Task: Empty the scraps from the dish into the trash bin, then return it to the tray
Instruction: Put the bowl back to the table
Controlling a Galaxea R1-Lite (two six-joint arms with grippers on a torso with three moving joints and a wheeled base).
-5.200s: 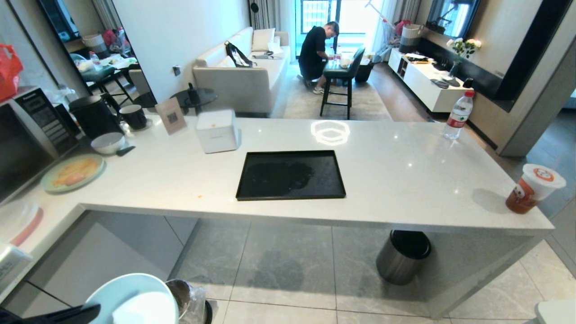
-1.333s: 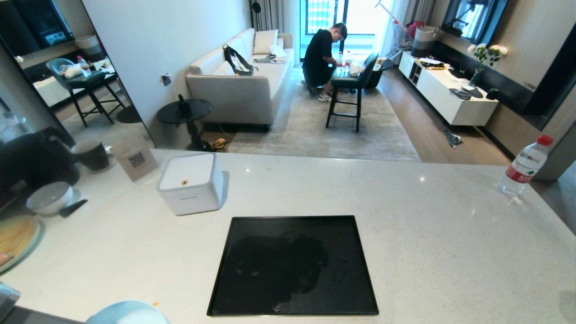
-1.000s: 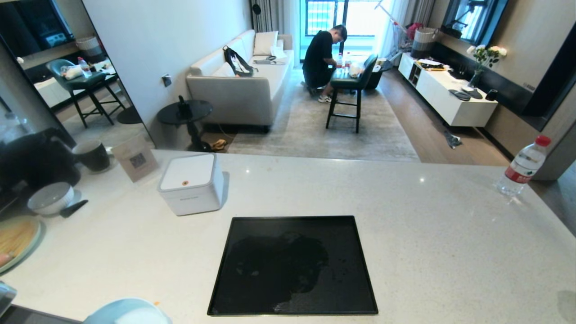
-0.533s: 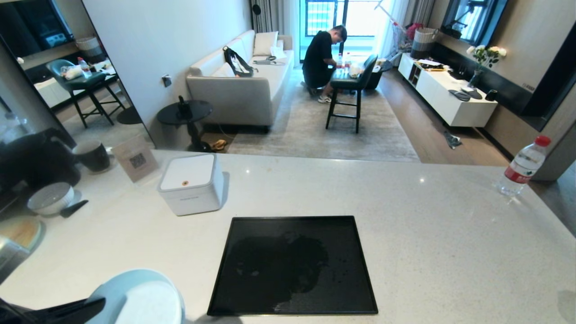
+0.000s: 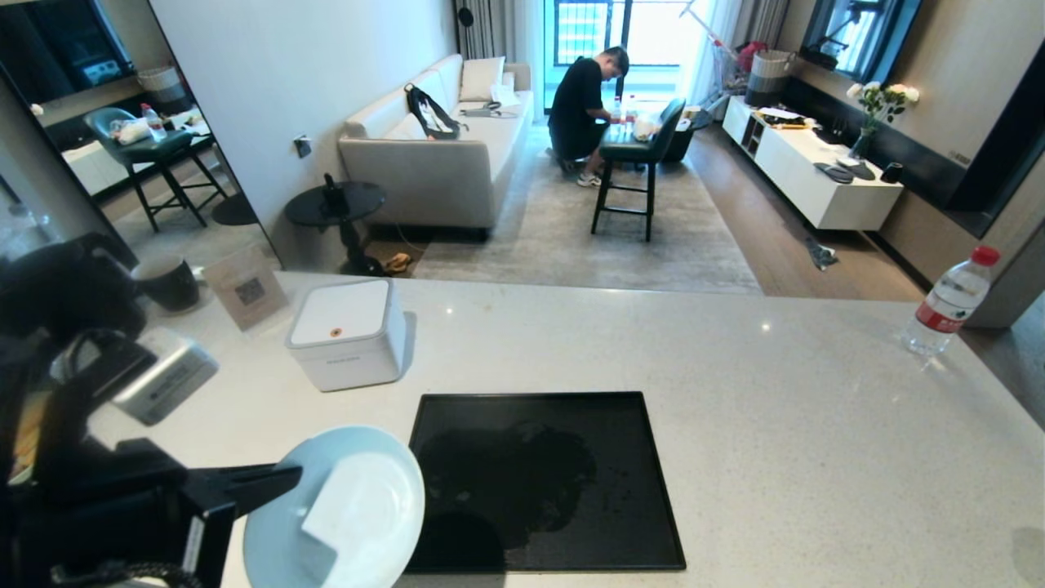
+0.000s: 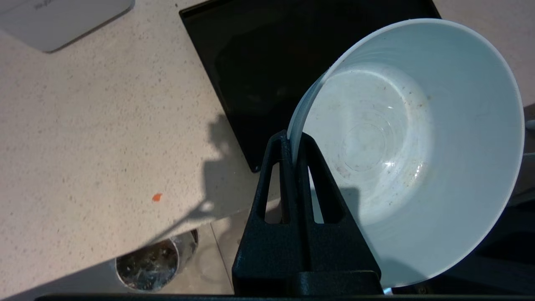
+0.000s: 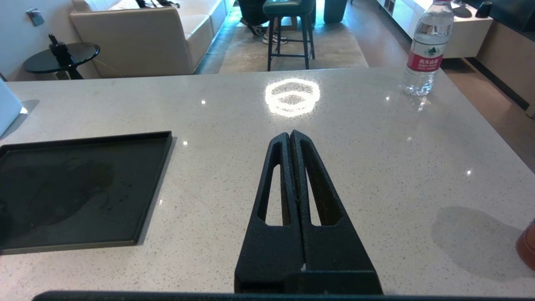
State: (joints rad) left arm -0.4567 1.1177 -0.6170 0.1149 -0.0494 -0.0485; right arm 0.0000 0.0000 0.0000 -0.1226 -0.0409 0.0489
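Observation:
My left gripper is shut on the rim of the dish, a pale blue bowl held tilted, its inside bare apart from faint specks. In the head view the dish hangs at the lower left, overlapping the near left corner of the black tray. No scraps show in the dish; one small orange bit lies on the counter. The steel trash bin stands on the floor below the counter edge. My right gripper is shut on nothing, over the counter to the right of the tray.
A white cube box stands behind the tray's left corner, with a dark mug and a card further left. A water bottle is at the counter's far right. A person sits in the room beyond.
The left arm has risen into the head view, carrying the dish up and right, over the tray's near left corner. Since five seconds ago the camera has come closer to the counter.

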